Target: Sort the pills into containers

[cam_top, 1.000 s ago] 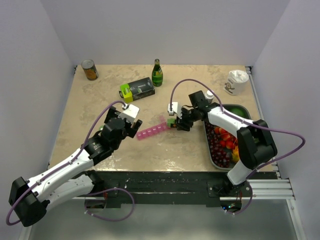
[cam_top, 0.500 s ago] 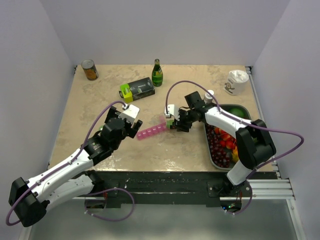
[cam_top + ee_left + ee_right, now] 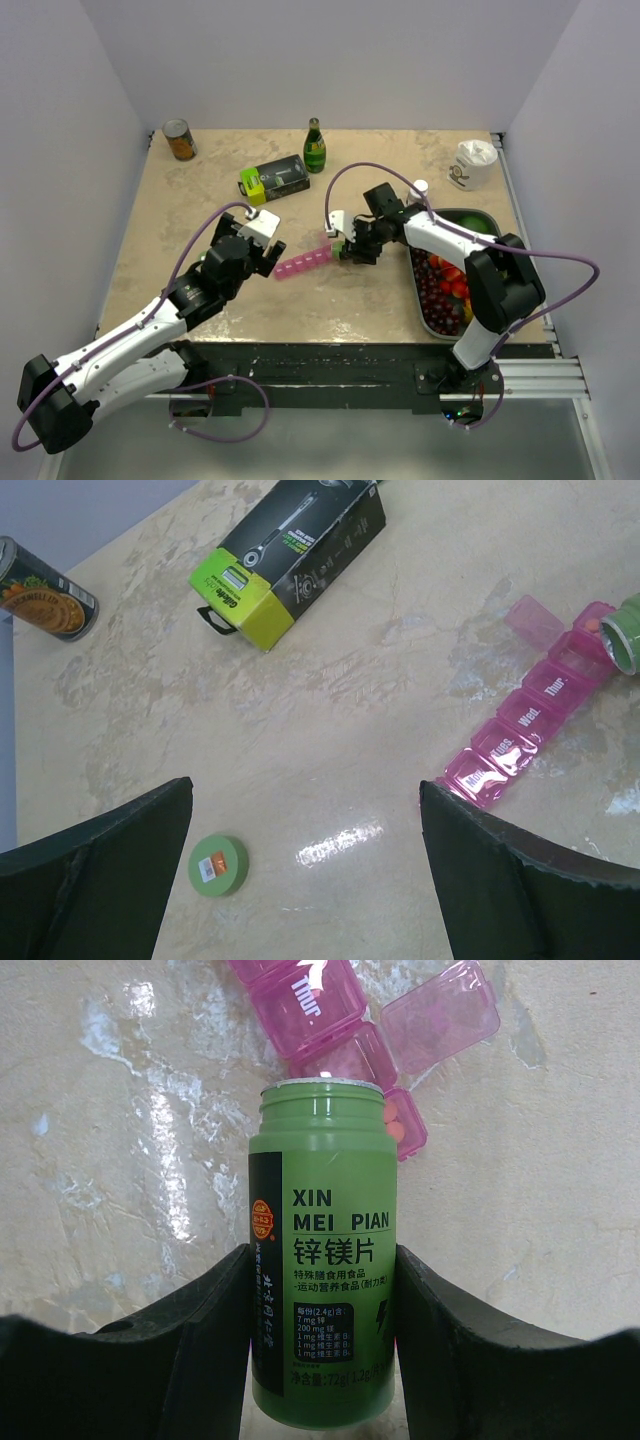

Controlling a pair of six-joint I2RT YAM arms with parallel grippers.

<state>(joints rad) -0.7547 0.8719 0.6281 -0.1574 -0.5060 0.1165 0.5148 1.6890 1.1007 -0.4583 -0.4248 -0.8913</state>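
containers point(image 3: 300, 1015) ptly behind bottle point(image 3: 320, 1260), can point(image 3: 45, 592) cropped

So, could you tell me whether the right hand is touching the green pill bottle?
Touching. The right wrist view shows the green pill bottle held between the fingers of the right hand, both pressed flush against its sides with no gap.

The left arm point(image 3: 140, 335) stretches from its base at the near left corner diagonally forward and to the right, and the left gripper point(image 3: 270, 250) has its jaws spread wide with nothing between them. The right arm point(image 3: 455, 238) folds at the elbow and reaches leftward, the right gripper point(image 3: 322, 1250) with its jaws clamped on the sides of a green bottle point(image 3: 320, 1160).
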